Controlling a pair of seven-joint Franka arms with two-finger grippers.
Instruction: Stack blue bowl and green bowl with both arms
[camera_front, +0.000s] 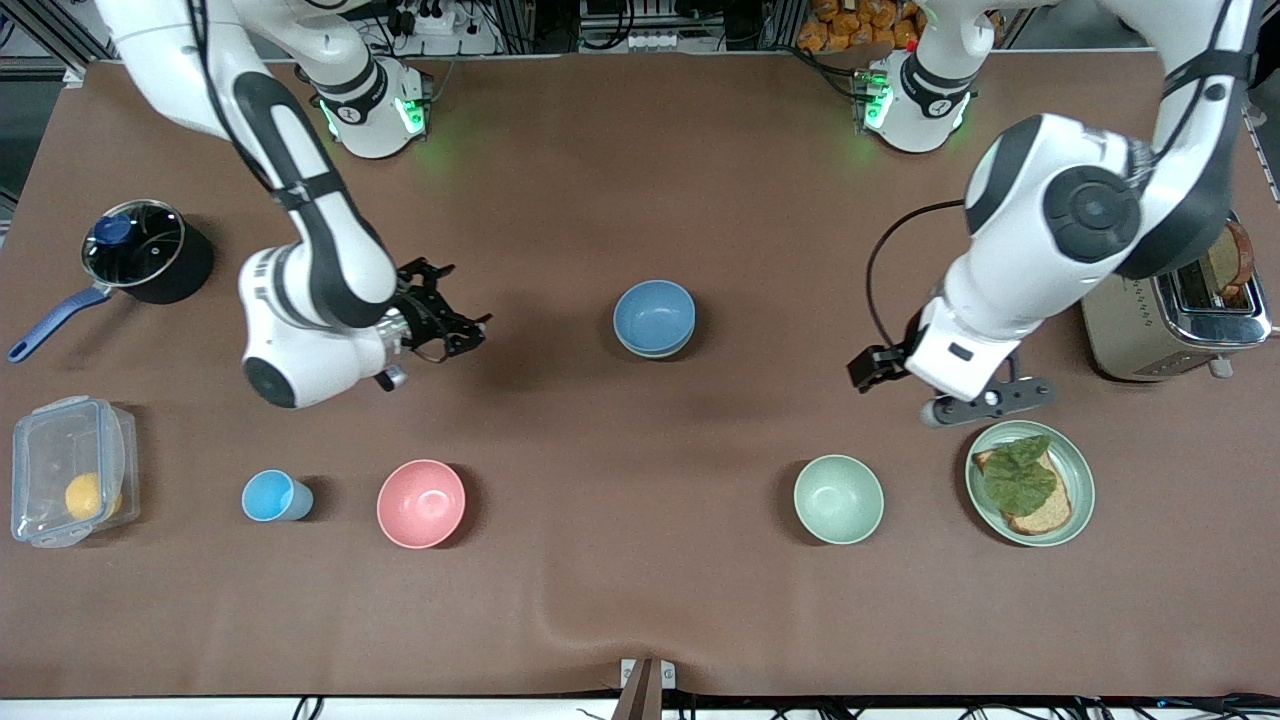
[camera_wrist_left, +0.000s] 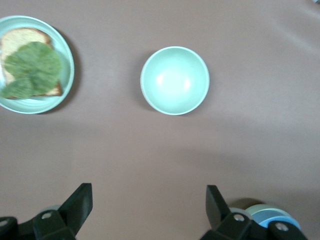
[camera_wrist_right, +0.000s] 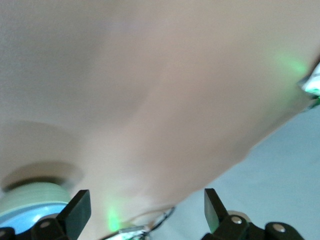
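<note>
The blue bowl (camera_front: 654, 315) sits nested in a green bowl (camera_front: 655, 351) at the middle of the table; only that green bowl's rim shows under it. A second green bowl (camera_front: 838, 498) stands alone, empty, nearer the front camera, toward the left arm's end. My left gripper (camera_front: 872, 368) hangs open and empty over bare table between the nested bowls and the toaster. In the left wrist view the lone green bowl (camera_wrist_left: 174, 80) lies ahead of the left gripper (camera_wrist_left: 149, 200). My right gripper (camera_front: 460, 325) is open and empty, beside the blue bowl (camera_wrist_right: 20, 218) toward the right arm's end.
A green plate (camera_front: 1078, 470) with toast and lettuce lies beside the lone green bowl. A toaster (camera_front: 1175, 305) stands at the left arm's end. A pink bowl (camera_front: 421, 503), a light-blue cup (camera_front: 274, 496), a clear box (camera_front: 70, 485) and a lidded pot (camera_front: 140, 250) stand toward the right arm's end.
</note>
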